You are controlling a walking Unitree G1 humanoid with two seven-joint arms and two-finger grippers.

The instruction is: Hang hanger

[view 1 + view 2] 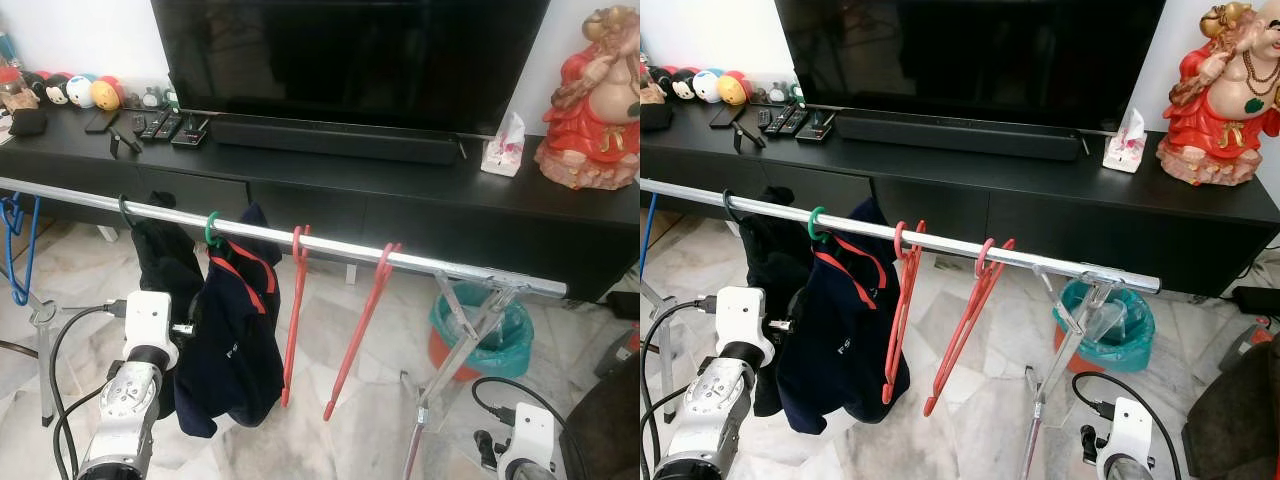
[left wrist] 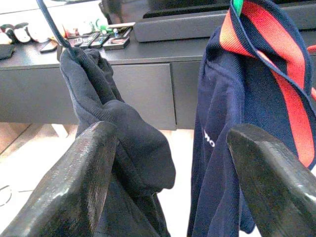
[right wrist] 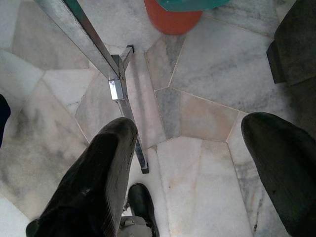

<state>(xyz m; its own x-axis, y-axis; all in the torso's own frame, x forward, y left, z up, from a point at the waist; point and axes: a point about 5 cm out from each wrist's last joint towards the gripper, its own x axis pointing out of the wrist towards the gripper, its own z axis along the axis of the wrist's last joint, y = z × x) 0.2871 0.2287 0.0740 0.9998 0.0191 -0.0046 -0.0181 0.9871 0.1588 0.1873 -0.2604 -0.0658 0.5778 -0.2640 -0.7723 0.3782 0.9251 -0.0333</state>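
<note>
Marble floor tiles (image 3: 197, 108) in grey and beige are seen under the right gripper (image 3: 190, 173), whose two black fingers are spread wide with nothing between them, near the foot of the silver metal rack leg (image 3: 118, 89). The left gripper (image 2: 173, 182) is also spread wide and holds nothing; it is pointed at a dark navy garment (image 2: 123, 148) and a navy jacket with red-orange trim (image 1: 235, 340). Both garments hang on the silver horizontal rail (image 1: 420, 262). Two red plastic hangers (image 1: 296, 310) are hooked on the same rail, bare, to the right of the jacket. Behind the rail, a long black TV cabinet (image 1: 400, 190) carries a large black television (image 1: 350, 60) and a red figurine (image 1: 590, 110).
</note>
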